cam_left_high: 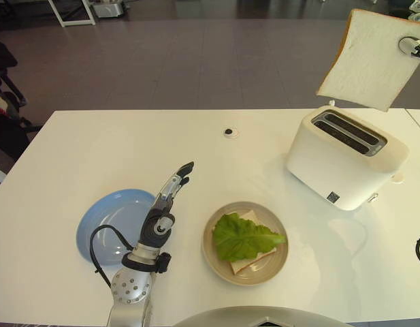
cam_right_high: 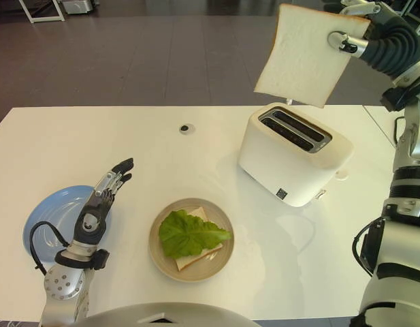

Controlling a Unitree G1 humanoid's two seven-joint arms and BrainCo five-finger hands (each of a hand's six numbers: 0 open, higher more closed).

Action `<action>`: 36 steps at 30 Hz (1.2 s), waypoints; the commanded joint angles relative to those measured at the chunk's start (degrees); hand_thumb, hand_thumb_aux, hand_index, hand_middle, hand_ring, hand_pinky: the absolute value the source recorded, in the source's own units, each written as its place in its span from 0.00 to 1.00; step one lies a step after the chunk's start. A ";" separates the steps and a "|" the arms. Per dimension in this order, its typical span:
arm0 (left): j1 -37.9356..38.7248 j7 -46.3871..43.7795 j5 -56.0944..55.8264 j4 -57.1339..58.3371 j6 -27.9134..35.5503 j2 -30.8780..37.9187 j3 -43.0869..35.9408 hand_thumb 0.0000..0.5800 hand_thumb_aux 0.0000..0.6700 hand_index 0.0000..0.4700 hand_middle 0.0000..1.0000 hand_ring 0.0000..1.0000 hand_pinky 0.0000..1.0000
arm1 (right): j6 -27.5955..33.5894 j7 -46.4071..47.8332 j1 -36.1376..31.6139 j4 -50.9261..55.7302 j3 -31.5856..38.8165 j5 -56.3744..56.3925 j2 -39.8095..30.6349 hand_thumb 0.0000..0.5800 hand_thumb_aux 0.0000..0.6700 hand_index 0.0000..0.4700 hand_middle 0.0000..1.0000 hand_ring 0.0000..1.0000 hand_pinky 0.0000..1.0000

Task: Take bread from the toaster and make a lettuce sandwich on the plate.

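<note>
Item: square slice of white bread [cam_right_high: 301,58]. Likely light, soft, easily torn. Your right hand [cam_right_high: 381,39] pinches its right edge above the white plastic toaster [cam_right_high: 291,153], toward the table [cam_right_high: 73,143]'s far-right corner. Left hand [cam_right_high: 101,201]: spread, front-left edge.

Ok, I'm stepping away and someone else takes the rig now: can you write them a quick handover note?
Left hand: open, empty, beside the blue plate.
Right hand: pinching the bread slice, high above the toaster.
Done: bottom slice on the beige plate, lettuce on top of it; the bread slice is out of the toaster.
Left: carry the bread slice over and lay it on the lettuce.
</note>
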 commanded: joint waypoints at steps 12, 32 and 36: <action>0.24 1.37 15.77 -7.01 -6.19 5.35 4.72 0.00 0.00 0.00 0.00 0.00 0.00 | 25.93 11.94 18.30 -18.97 29.51 -7.75 14.87 1.00 1.00 1.00 0.00 0.00 0.00; 1.38 6.33 40.53 -4.59 -8.80 7.99 -3.06 0.10 0.05 0.05 0.00 0.00 0.00 | 34.89 12.79 19.88 -26.32 23.55 -4.82 17.40 1.00 1.00 1.00 0.00 0.00 0.00; 1.38 7.24 40.76 -4.75 -8.59 8.90 -2.77 0.11 0.05 0.05 0.00 0.00 0.00 | 36.12 12.80 19.60 -29.05 22.04 -4.32 16.99 1.00 1.00 1.00 0.00 0.00 0.00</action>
